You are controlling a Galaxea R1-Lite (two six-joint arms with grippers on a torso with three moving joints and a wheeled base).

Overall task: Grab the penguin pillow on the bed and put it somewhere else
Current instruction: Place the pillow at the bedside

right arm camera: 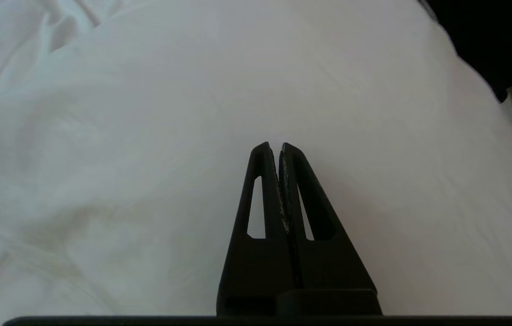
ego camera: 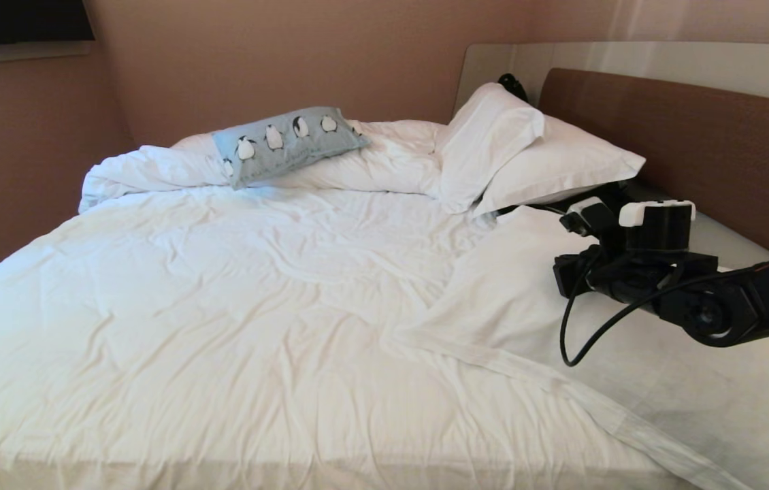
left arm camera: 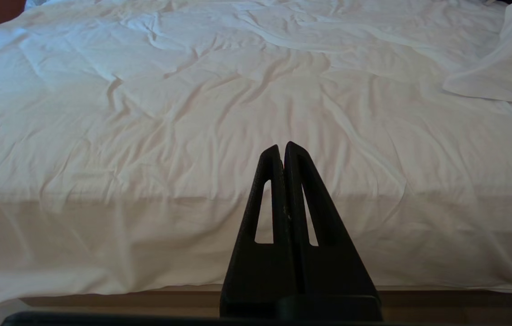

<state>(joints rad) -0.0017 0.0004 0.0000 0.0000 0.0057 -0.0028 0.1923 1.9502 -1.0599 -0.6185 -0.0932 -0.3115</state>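
Meanwhile, the penguin pillow [ego camera: 287, 142] was seen lying at the far left of the bed [ego camera: 235, 320], propped on a bunched ridge of white duvet [ego camera: 153, 173] near the wall, tilted with its right end higher. Its row of black-and-white penguins was turned toward the head camera. Two white pillows [ego camera: 520, 153] were stacked to its right, leaning against the brown headboard [ego camera: 697, 143], well apart from the penguin pillow. A small dark object was partly hidden behind the upper white pillow; what it was could not be told.

The right arm was extended over the right side of the bed, above a folded-back flap of sheet [ego camera: 527, 299], with a black cable looping beneath its wrist. In the right wrist view the right hand [right arm camera: 275, 146] was shown clenched, its two black fingers pressed together with nothing between them, and pointed at smooth white bedding. It was held well away from the penguin pillow.

The left hand [left arm camera: 282, 146] was shown only in the left wrist view, likewise clenched and empty, aimed at the near edge of the bed, where the rumpled duvet hung over the side.
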